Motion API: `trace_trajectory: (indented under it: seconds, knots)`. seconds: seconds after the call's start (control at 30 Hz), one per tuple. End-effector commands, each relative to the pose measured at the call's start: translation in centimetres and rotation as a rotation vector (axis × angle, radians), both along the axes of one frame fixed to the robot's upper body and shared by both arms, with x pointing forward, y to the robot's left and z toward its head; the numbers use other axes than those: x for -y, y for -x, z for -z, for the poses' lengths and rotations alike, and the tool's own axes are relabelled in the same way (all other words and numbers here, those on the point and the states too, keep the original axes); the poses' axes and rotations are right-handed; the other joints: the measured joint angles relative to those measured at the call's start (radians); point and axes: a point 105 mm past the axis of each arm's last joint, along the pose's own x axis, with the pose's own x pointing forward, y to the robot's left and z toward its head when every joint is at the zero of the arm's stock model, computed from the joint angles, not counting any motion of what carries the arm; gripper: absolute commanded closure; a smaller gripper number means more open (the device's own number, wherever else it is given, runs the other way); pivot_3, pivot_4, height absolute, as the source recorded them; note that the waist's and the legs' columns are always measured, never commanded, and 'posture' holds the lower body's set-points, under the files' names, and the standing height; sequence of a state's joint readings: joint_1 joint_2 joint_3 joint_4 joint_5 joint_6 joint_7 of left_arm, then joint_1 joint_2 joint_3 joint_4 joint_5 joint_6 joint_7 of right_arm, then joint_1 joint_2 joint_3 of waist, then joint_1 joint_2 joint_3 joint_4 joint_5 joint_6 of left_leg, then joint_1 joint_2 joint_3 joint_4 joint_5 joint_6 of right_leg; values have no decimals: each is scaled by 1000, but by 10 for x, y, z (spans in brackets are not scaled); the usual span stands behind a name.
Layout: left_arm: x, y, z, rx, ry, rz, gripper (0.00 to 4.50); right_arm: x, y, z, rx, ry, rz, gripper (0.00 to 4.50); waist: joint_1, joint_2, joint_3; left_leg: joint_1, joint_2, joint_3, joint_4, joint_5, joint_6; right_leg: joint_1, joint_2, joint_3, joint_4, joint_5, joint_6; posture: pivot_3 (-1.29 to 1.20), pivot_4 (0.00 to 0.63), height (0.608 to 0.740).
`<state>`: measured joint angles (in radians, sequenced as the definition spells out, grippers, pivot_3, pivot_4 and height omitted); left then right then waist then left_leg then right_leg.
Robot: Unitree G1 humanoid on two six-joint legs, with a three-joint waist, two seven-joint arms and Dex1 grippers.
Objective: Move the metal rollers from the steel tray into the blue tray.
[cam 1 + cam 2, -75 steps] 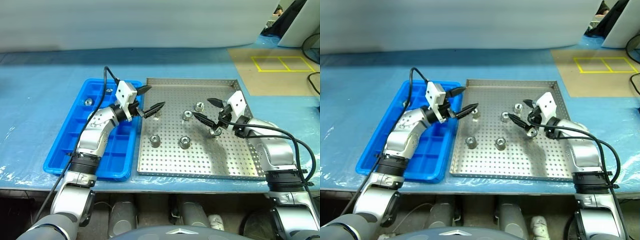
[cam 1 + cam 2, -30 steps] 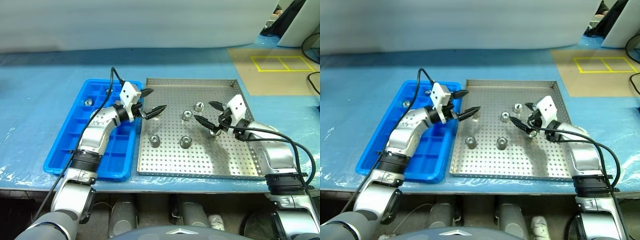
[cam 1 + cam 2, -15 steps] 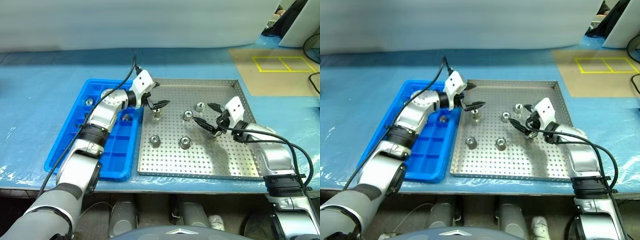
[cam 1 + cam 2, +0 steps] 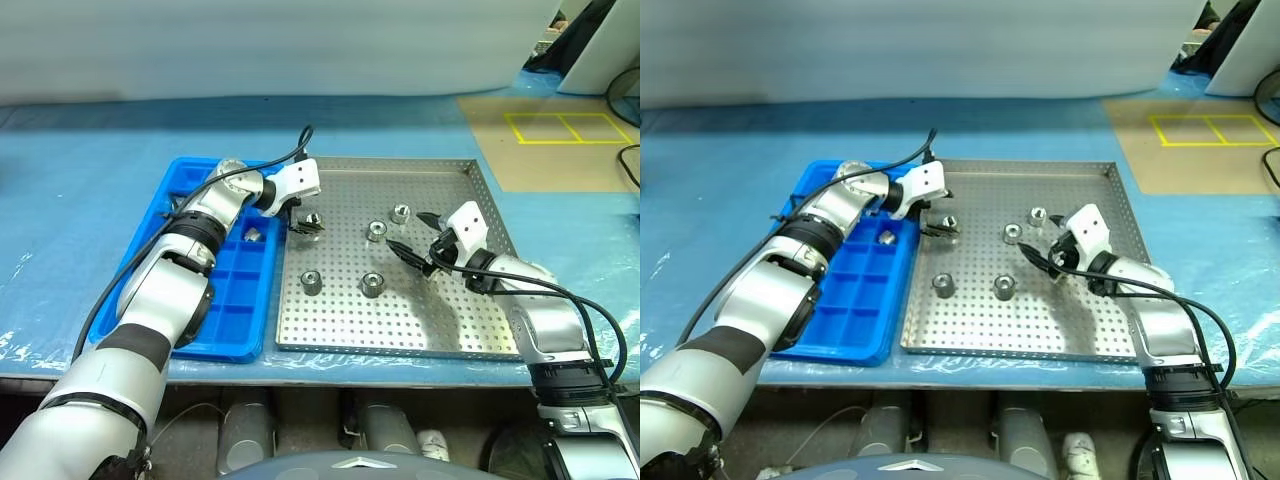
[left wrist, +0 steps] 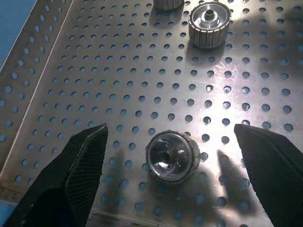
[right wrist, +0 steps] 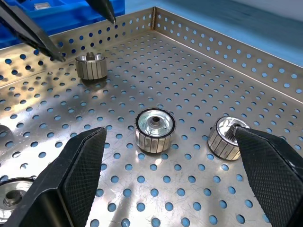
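The steel tray (image 4: 420, 320) lies in the middle of the table, with the blue tray (image 4: 225, 310) against its left side. Several metal rollers stand on the steel tray. My left gripper (image 4: 308, 222) points down, open, over one roller (image 5: 171, 157) near the tray's left rim; that roller sits between the fingers (image 5: 71, 179), untouched. My right gripper (image 6: 170, 131) hovers open low over the tray's right half, facing two rollers (image 6: 154, 130) (image 6: 228, 137). Two more rollers (image 4: 312, 283) (image 4: 372, 284) stand nearer the front. One roller (image 4: 252, 235) lies in a blue tray compartment.
The table is covered in blue sheeting (image 4: 100, 150). A brown board with yellow tape squares (image 4: 560, 128) lies at the far right. The steel tray's raised rim (image 4: 385, 160) borders the rollers on every side. My left forearm (image 4: 190, 240) stretches across the blue tray.
My left arm has swung from the blue tray's edge over the steel tray and tipped its gripper down around a roller. The right gripper has barely moved.
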<state>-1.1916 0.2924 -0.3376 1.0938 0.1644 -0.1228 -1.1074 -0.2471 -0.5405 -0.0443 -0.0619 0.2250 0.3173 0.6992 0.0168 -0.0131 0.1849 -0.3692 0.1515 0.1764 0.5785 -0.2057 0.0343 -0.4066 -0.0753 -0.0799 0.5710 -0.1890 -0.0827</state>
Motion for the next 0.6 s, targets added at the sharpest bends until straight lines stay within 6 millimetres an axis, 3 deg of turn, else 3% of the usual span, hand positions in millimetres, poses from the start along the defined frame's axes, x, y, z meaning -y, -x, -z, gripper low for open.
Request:
trace_trajectory:
  seconds: [0.03, 0.3, 0.4, 0.6]
  knots:
    - [5, 0, -4, 31, -61, 48, 19, -6, 3, -9, 47, 6, -18, 0, 0, 0, 0, 0, 0, 0, 0, 0, 0, 0, 0, 0, 0, 0, 0, -276, 150, 740]
    - [3, 4, 13, 21, -206, 98, 19, -9, 4, -5, 41, 25, -29, 0, -2, 0, 0, 0, 0, 0, 0, 0, 0, 0, 0, 0, 0, 0, 0, -274, 150, 740]
    - [2, 0, 10, 51, -242, 89, 667, -10, 4, -3, 43, 38, -30, 0, -1, 0, 0, 0, 0, 0, 0, 0, 0, 0, 0, 0, 0, 0, 0, -281, 150, 740]
    - [0, -2, 0, 46, -226, 81, 2810, -10, 5, -3, 45, 39, -26, 0, -1, 0, 0, 0, 0, 0, 0, 0, 0, 0, 0, -1, 0, 0, 0, -286, 150, 740]
